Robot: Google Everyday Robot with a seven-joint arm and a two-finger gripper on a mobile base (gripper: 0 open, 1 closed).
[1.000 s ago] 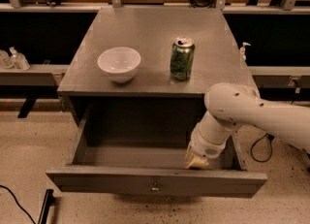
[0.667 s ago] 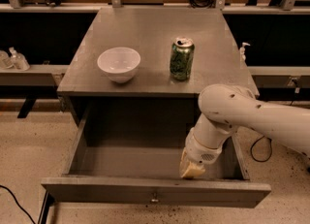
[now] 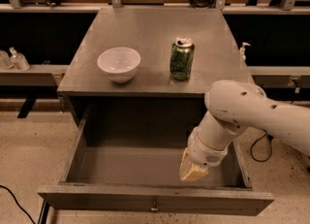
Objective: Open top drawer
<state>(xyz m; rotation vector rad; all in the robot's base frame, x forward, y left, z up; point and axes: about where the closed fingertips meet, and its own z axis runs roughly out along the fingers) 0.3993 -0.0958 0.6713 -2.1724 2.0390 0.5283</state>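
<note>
The top drawer is pulled far out of the grey cabinet; its deep grey box looks empty. Its flat front runs along the bottom of the camera view, with one small metal knob at the centre. My gripper hangs at the end of the white arm, inside the drawer at its right front, just behind the front panel. The two lower drawers are out of view.
On the cabinet top stand a white bowl at the left and a green drink can at the right. Black cables lie on the speckled floor at both sides. Low shelves run behind.
The drawer has slid further out toward the camera. My gripper and arm have moved with it, forward and slightly left.
</note>
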